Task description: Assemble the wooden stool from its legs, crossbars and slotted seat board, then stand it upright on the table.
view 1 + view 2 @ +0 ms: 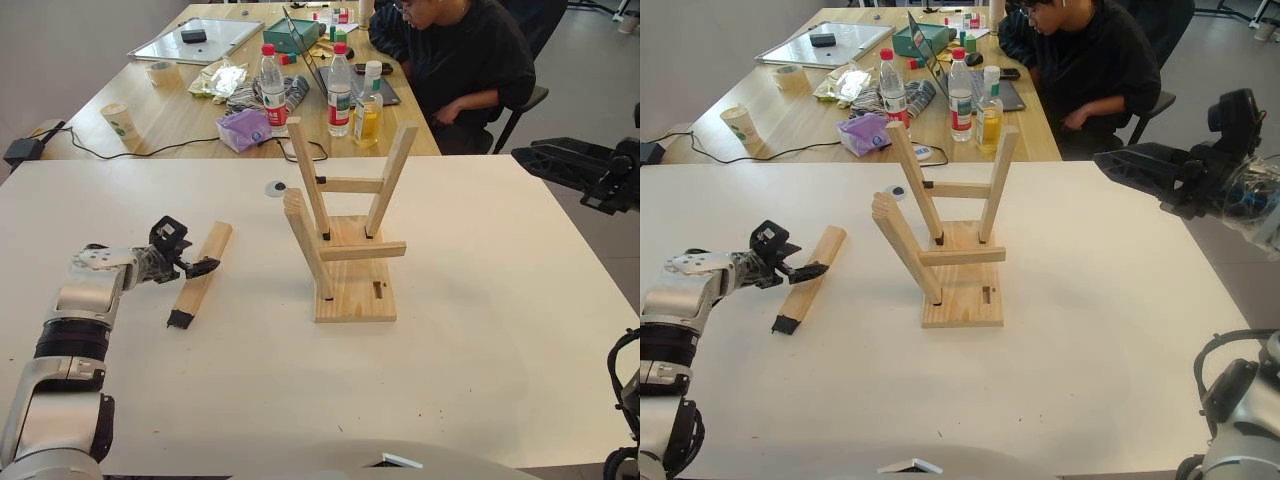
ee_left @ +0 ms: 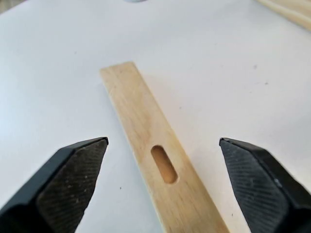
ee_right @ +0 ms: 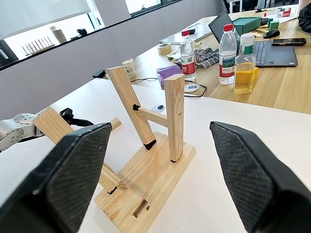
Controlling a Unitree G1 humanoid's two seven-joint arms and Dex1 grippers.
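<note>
Nearest to us, on the left of the white table (image 1: 480, 330), the left pincer (image 2: 163, 141) hangs just over a loose leg (image 1: 203, 268). Its two dark fingers (image 2: 73, 179) are spread wide to either side of the wood and grip nothing. In the head views one tip looks to be at the wood's edge, though we cannot say for sure that it touches. The loose leg lies flat and aslant, with a dark cap on its near end and an oval slot (image 2: 164, 165) in its upper face. Farther in, near the table's middle, the half-built stool (image 1: 312, 180) stands upside down. Its seat board (image 1: 355, 300) lies flat on the table, three upright legs (image 1: 390, 175) rise leaning from it, one crossbar joins the far two, and another juts from the near one with its right end free. We see one bare slot in the board (image 1: 378, 290) toward its near right corner. Off to the right, in the air past the table's edge, the right pincer (image 3: 160, 125) faces the stool, gaping wide and empty. Just behind the stool lies a small grey disc (image 1: 275, 188). Beyond, a wooden table (image 1: 175, 110) carries bottles (image 1: 272, 85), a purple box (image 1: 243, 128) and a paper cup (image 1: 118, 120).
</note>
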